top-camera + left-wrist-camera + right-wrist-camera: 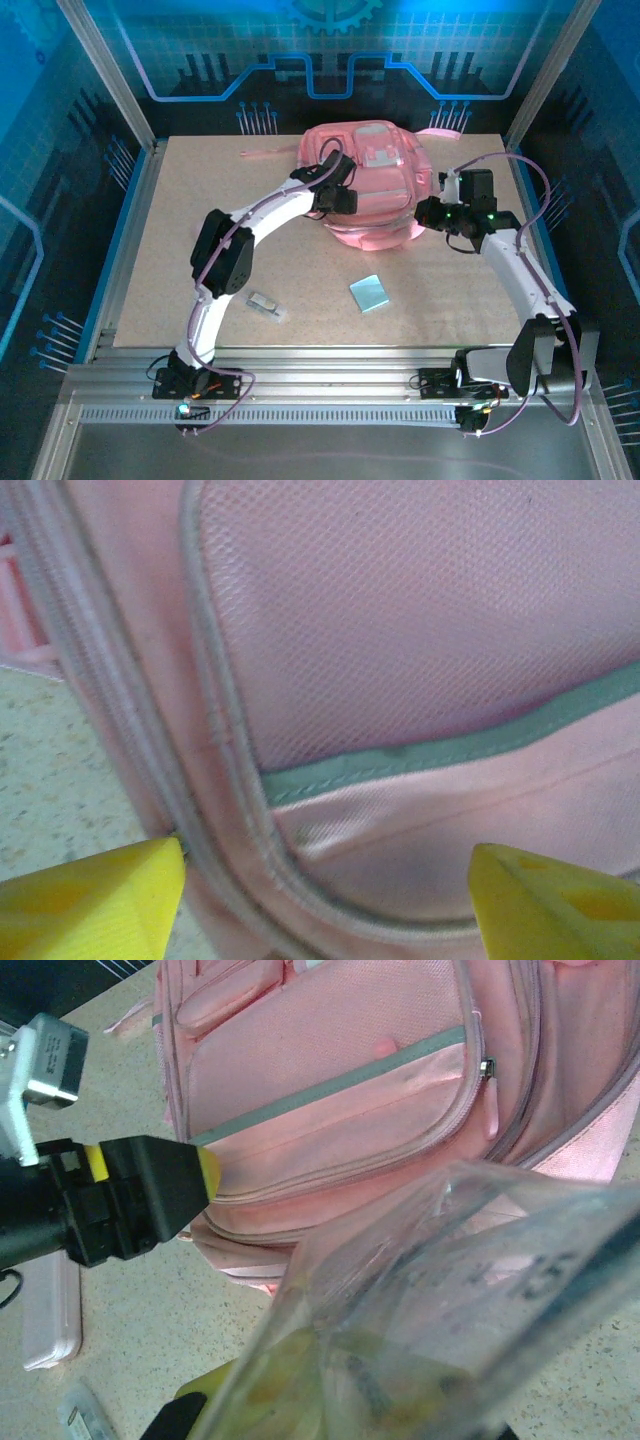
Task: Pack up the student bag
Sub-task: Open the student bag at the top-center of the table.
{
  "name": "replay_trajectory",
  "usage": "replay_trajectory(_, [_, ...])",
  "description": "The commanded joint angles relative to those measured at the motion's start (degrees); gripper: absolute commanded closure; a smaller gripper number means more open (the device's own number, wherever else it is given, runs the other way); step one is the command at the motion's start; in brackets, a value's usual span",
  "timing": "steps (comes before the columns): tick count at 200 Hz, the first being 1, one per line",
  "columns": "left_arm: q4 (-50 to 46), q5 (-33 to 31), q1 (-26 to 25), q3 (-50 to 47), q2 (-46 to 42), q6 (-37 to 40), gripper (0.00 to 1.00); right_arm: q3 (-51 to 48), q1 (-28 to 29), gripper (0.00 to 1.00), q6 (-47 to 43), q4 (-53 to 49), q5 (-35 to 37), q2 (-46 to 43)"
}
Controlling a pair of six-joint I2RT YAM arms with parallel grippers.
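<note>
Left wrist view: the left fingers point(95, 900) are standing spread and released, straddling a lower pocket corner of the student bag point(400, 630). In the right wrist view the right fingers point(200, 1400) are clenching a clear plastic pouch point(430, 1290) at lower right; the bag is lying on the worktop point(300, 270), upper centre of the top external view.

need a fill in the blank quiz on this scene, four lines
The backpack is coloured ____.
The right tool is ____ on a clear plastic bag.
The left tool has fingers coloured ____.
The small blue square lies on the ____.
Missing words: pink; shut; yellow; table.
</note>
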Motion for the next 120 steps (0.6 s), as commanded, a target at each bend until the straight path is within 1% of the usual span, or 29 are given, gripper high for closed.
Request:
replay_trajectory(1, [2.00, 1.98, 1.00, 3.23, 3.31, -2.15, 0.32, -0.68, -0.80, 1.00, -0.82, 0.18, 0.68, -1.58])
replay_trajectory(10, [2.81, 2.61, 1.18, 3.52, 3.95, -2.53, 0.42, -0.69, -0.77, 1.00, -0.85, 0.10, 0.66, -1.55])
replay_trajectory(20, [3.24, 3.43, 1.40, 3.83, 4.63, -3.08, 0.56, -0.81, -0.76, 1.00, -0.88, 0.01, 0.67, -1.52])
replay_trajectory(29, [3.29, 4.49, 1.71, 4.13, 4.96, -3.53, 0.69, -0.89, -0.75, 1.00, -0.93, -0.12, 0.76, -1.66])
replay_trajectory(45, [3.42, 6.79, 1.89, 4.00, 4.32, -4.31, 1.00, -0.92, -0.92, 1.00, -1.11, -0.38, 1.11, -2.05])
replay_trajectory(97, [7.14, 11.81, 2.37, -0.43, -4.00, -8.64, 1.00, -0.23, -2.68, 1.00, -2.15, -2.77, 2.21, -4.73])
replay_trajectory(120, [10.46, 16.67, 3.50, -2.05, -7.07, -12.91, 1.00, -0.02, -4.67, 1.00, -2.27, -3.84, 1.45, -6.51])
